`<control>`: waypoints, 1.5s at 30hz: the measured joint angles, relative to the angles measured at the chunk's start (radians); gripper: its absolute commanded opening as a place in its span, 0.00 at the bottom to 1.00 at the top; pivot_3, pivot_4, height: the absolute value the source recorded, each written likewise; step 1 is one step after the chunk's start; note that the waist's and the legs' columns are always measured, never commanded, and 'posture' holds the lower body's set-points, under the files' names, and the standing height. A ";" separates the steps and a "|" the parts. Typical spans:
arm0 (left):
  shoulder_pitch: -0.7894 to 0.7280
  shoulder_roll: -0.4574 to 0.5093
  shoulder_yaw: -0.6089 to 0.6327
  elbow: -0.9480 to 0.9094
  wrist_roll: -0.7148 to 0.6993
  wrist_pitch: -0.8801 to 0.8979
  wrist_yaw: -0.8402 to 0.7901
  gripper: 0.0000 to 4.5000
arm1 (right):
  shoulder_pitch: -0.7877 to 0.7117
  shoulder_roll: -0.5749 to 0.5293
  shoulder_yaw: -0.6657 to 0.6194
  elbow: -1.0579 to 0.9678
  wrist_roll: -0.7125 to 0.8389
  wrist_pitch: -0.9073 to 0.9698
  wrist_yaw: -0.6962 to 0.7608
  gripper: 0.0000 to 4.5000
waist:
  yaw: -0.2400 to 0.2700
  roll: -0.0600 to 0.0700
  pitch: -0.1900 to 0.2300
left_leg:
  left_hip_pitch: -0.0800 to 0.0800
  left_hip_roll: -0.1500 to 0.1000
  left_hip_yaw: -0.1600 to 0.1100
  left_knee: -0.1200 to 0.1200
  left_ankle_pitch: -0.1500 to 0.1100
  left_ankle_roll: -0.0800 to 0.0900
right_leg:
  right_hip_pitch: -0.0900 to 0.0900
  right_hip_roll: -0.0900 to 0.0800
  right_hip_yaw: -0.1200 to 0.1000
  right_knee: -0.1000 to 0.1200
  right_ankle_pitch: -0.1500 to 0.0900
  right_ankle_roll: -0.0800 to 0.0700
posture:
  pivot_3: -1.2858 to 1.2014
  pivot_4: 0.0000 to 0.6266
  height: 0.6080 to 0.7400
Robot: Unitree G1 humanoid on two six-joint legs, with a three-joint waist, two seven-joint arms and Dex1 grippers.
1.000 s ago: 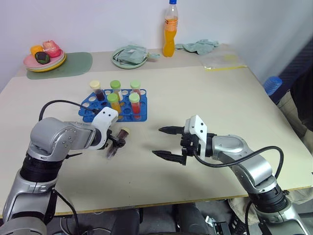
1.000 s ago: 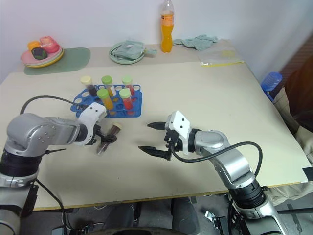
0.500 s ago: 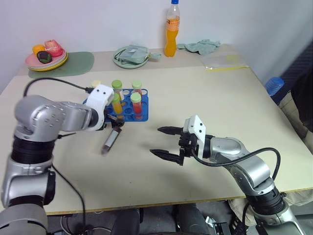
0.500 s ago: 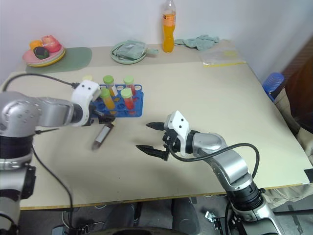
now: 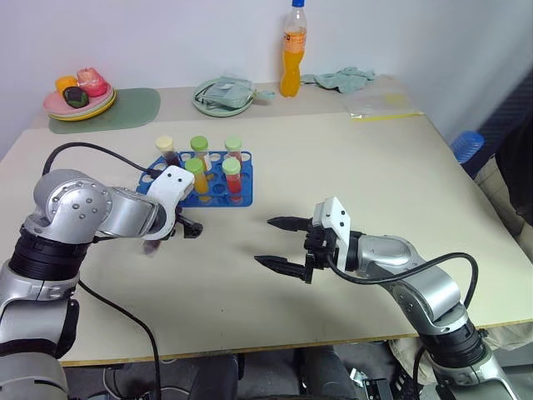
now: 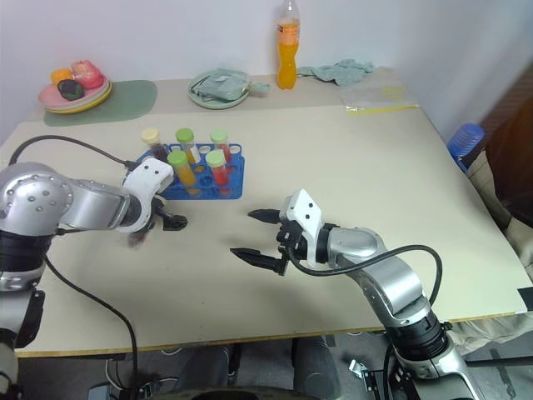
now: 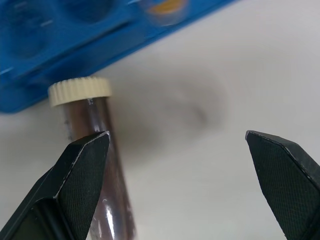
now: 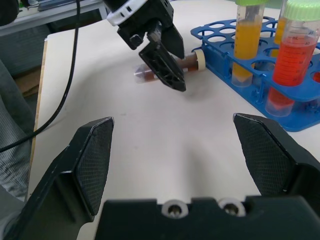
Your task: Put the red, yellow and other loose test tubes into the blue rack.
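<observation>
The blue rack (image 5: 213, 190) stands left of centre on the table with several capped test tubes upright in it, yellow (image 5: 195, 173) and red (image 5: 231, 177) ones in front. A dark maroon tube with a cream cap (image 7: 80, 93) lies flat on the table just before the rack. My left gripper (image 5: 175, 235) hovers over it, open, with the tube beside one finger (image 7: 82, 165) and not gripped. My right gripper (image 5: 264, 241) is open at mid-table, pointing toward the left one, with nothing in it.
An orange drink bottle (image 5: 290, 54), a green plate with a cloth (image 5: 221, 94) and a plate of fruit (image 5: 77, 94) on a green mat line the far edge. A cloth (image 5: 337, 78) and a plastic bag (image 5: 379, 104) lie at the far right.
The maroon tube, which was up at my left gripper's fingers, has dropped and now lies on the table. The left gripper swung toward the rack and to the left. The right gripper stayed put.
</observation>
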 measured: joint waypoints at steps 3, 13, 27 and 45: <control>0.014 -0.034 0.064 0.051 0.016 0.000 0.067 1.00 | 0.003 0.002 0.000 -0.004 0.002 0.000 -0.004 0.94 | 0.000 0.000 0.000 | 0.000 0.000 0.000 0.000 0.000 0.000 | 0.000 0.000 0.000 0.000 0.000 0.000 | 0.52 0.24 1.00; -0.011 -0.047 0.159 0.101 0.041 0.000 0.130 1.00 | 0.003 0.009 0.000 -0.004 0.020 0.000 -0.008 0.94 | 0.001 0.000 0.000 | 0.000 0.000 0.000 0.000 0.000 0.000 | -0.001 0.000 0.000 0.001 0.000 0.000 | 0.52 0.24 1.00; 0.021 0.246 0.198 0.261 0.074 0.000 -0.074 1.00 | 0.002 0.023 -0.001 0.018 0.029 -0.001 -0.001 0.94 | -0.003 0.000 0.000 | 0.000 -0.001 0.000 -0.001 0.000 0.000 | -0.001 0.000 -0.001 0.001 0.000 0.000 | 0.52 0.24 1.00; -0.014 0.078 0.134 0.426 0.485 -0.023 -0.444 0.63 | -0.017 0.044 0.000 0.036 0.027 -0.010 0.003 0.94 | -0.009 -0.001 -0.001 | 0.000 -0.001 -0.001 -0.001 0.000 -0.001 | -0.001 0.000 -0.001 0.001 0.000 0.000 | 0.52 0.24 1.00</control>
